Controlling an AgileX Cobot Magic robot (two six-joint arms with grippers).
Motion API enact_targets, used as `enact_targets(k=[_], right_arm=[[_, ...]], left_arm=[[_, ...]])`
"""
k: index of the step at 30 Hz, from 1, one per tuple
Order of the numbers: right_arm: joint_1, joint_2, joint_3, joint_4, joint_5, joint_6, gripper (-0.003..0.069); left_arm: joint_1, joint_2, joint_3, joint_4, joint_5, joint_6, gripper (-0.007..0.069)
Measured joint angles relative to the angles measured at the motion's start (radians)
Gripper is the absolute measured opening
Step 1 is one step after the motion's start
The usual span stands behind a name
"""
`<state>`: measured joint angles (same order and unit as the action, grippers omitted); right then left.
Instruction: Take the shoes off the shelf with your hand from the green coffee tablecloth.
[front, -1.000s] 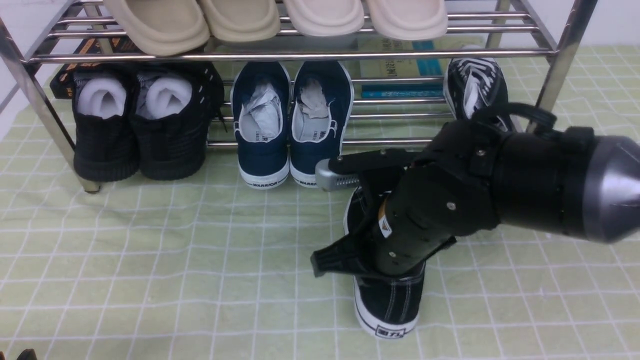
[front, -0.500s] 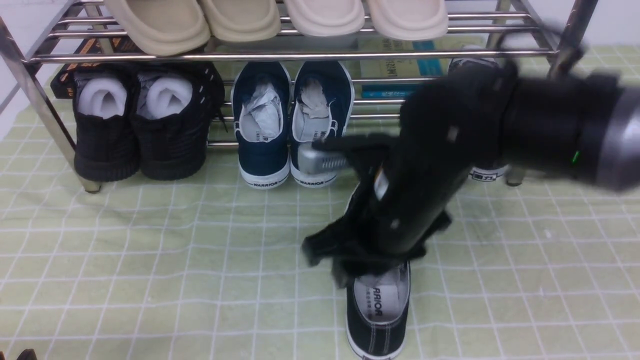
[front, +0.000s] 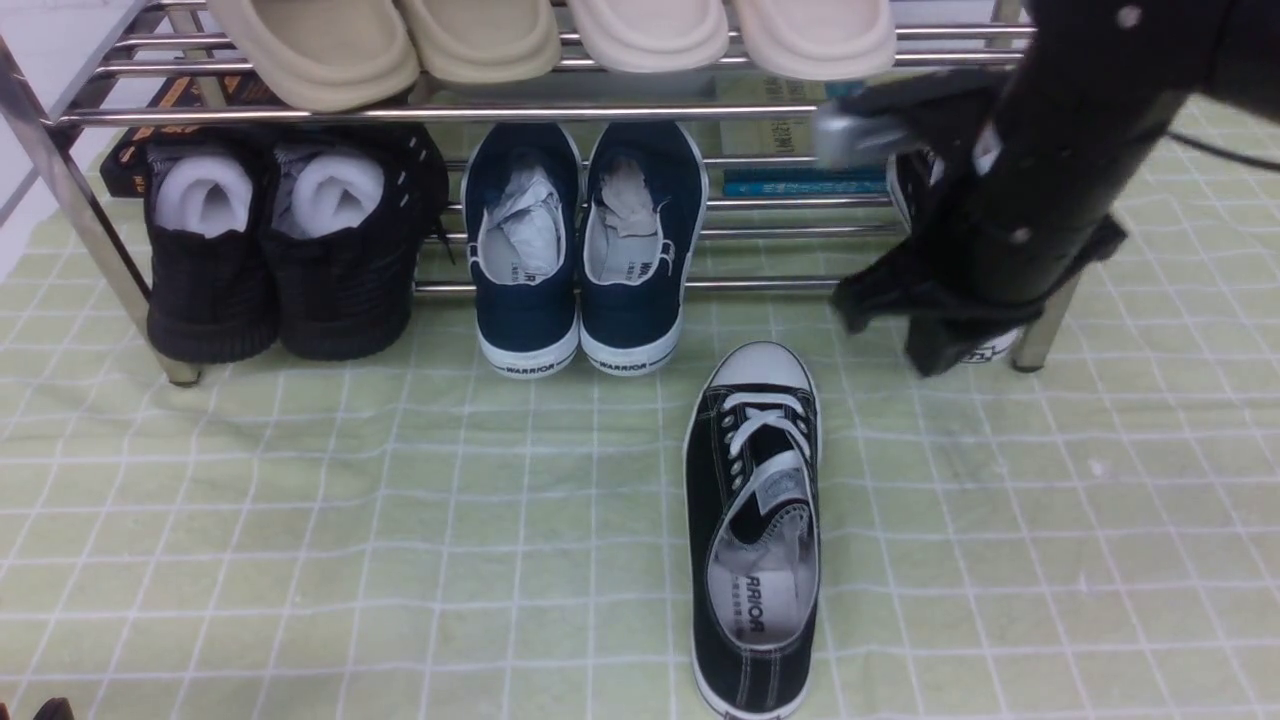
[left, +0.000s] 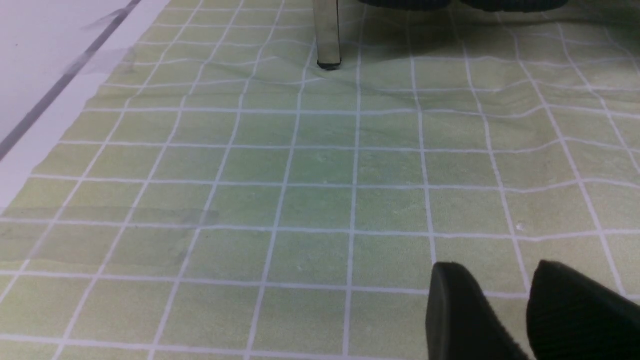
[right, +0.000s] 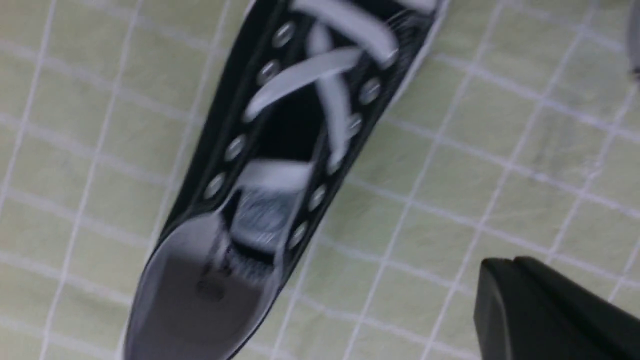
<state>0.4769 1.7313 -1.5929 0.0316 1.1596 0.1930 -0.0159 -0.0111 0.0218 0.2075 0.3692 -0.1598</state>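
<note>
One black sneaker (front: 752, 530) with white laces lies free on the green checked tablecloth (front: 300, 500), toe towards the chrome shelf (front: 600, 112); it also shows blurred in the right wrist view (right: 280, 150). The other sneaker (front: 908, 180) sits at the right end of the lower tier, mostly hidden by my right arm. My right gripper (front: 900, 330) hangs in front of it, above the cloth, fingers together and empty (right: 505, 262). My left gripper (left: 500, 280) is low over bare cloth, with a small gap between its fingers and nothing in it.
Navy WARRIOR slip-ons (front: 580, 250) and black knit high shoes (front: 280, 250) stand on the lower tier. Beige slippers (front: 550, 40) lie on the upper tier. A shelf leg (left: 327, 35) stands ahead of my left gripper, and the cloth's edge (left: 60, 130) is beside it.
My right gripper drew the sneaker forward over the cloth, let it go, then rose and swung right and back to the shelf's right end. The sneaker now lies uncovered.
</note>
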Motion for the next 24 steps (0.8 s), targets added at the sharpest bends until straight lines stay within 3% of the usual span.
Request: enact_targets(k=[4, 8, 12, 16, 24], right_arm=[[-0.039, 0.002, 0.000, -0.023, -0.076, 0.000, 0.0010], [-0.056, 0.008, 0.000, -0.074, -0.173, 0.000, 0.0084], [-0.056, 0.043, 0.000, -0.145, -0.265, 0.000, 0.0235], [-0.056, 0.075, 0.000, -0.196, -0.286, 0.000, 0.0314], [-0.056, 0.136, 0.000, -0.266, -0.344, 0.000, 0.0342]], left_arm=[[0.000, 0.000, 0.000, 0.000, 0.000, 0.000, 0.0240], [0.000, 0.000, 0.000, 0.000, 0.000, 0.000, 0.0240], [0.000, 0.000, 0.000, 0.000, 0.000, 0.000, 0.0241], [0.000, 0.000, 0.000, 0.000, 0.000, 0.000, 0.0242], [0.000, 0.000, 0.000, 0.000, 0.000, 0.000, 0.0242]])
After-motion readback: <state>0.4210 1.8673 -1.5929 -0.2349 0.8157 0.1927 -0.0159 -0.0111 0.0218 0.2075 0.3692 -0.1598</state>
